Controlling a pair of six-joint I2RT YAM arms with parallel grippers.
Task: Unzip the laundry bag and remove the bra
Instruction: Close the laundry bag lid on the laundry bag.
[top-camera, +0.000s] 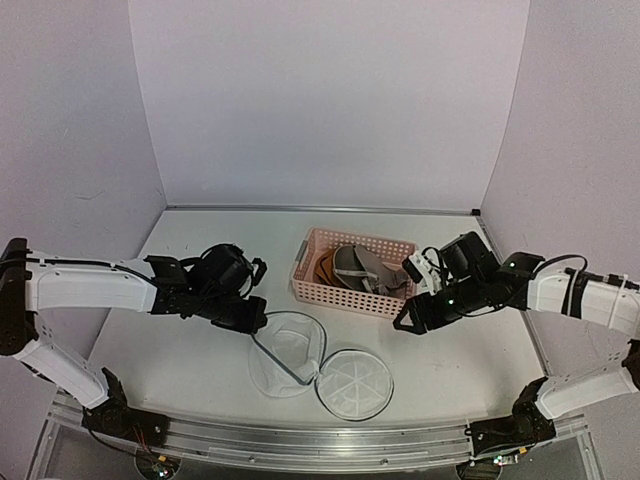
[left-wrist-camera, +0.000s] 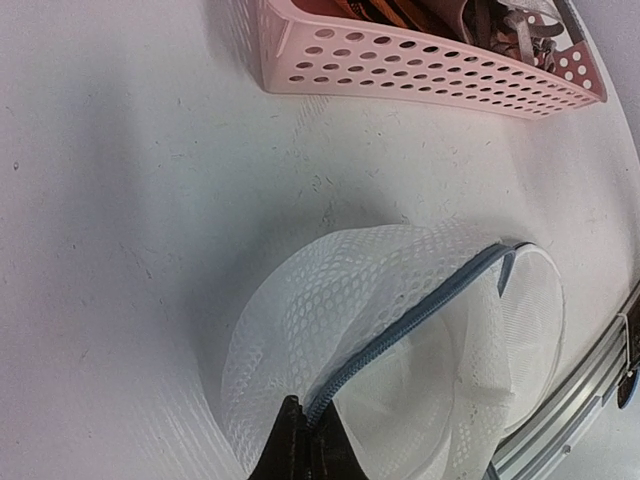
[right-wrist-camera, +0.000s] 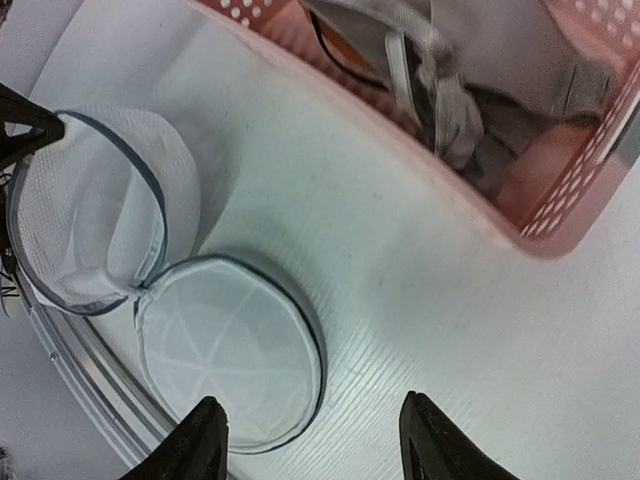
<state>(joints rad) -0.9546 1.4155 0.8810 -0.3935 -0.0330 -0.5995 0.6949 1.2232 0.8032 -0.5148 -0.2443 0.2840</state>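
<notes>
The white mesh laundry bag (top-camera: 288, 352) lies open on the table, its round ribbed lid (top-camera: 354, 382) flipped out flat beside it. My left gripper (top-camera: 258, 318) is shut on the bag's zip rim (left-wrist-camera: 420, 318) at its left edge, holding it up; the bag (left-wrist-camera: 340, 300) looks empty. The grey-taupe bra (top-camera: 356, 268) with orange-brown inside lies in the pink basket (top-camera: 310, 285), also in the right wrist view (right-wrist-camera: 450, 110). My right gripper (top-camera: 405, 318) is open and empty, above the table right of the lid (right-wrist-camera: 225, 360), just in front of the basket (right-wrist-camera: 560, 225).
The pink perforated basket (left-wrist-camera: 420, 70) stands behind the bag at table centre. A metal rail (top-camera: 300, 440) runs along the near edge. White walls enclose the back and sides.
</notes>
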